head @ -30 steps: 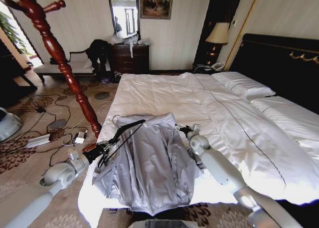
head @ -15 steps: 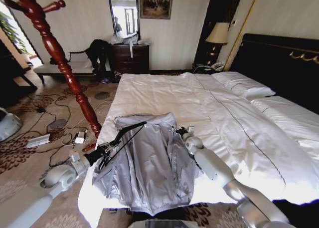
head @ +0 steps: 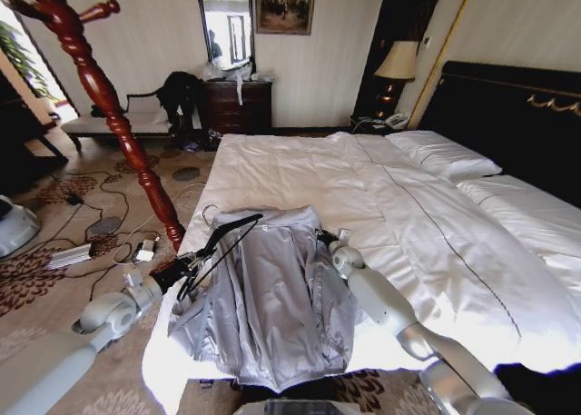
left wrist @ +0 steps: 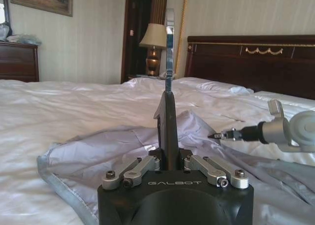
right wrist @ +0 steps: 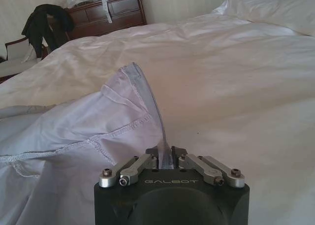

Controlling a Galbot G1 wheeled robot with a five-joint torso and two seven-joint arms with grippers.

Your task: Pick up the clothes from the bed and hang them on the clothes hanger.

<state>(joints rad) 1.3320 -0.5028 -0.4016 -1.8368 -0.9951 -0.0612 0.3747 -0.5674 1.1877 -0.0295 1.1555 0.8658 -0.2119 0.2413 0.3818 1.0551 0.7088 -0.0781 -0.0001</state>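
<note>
The light grey thin zip-front jacket (head: 272, 297) lies spread flat on the wide bed with the smooth white duvet (head: 427, 242), near the bed's foot at 6 o'clock in the head view. The left gripper (head: 182, 268), on an arm reaching in low from 8 o'clock, has its fingers pressed onto the thin black shoulder-shaped hanger (head: 222, 235), which slants up toward 1 o'clock over the jacket's left shoulder. The right gripper (head: 323, 237), on an arm stretched from 5 o'clock, is closing on the jacket's edge at the collar's right side, fingers still closing around a fold of grey fabric.
</note>
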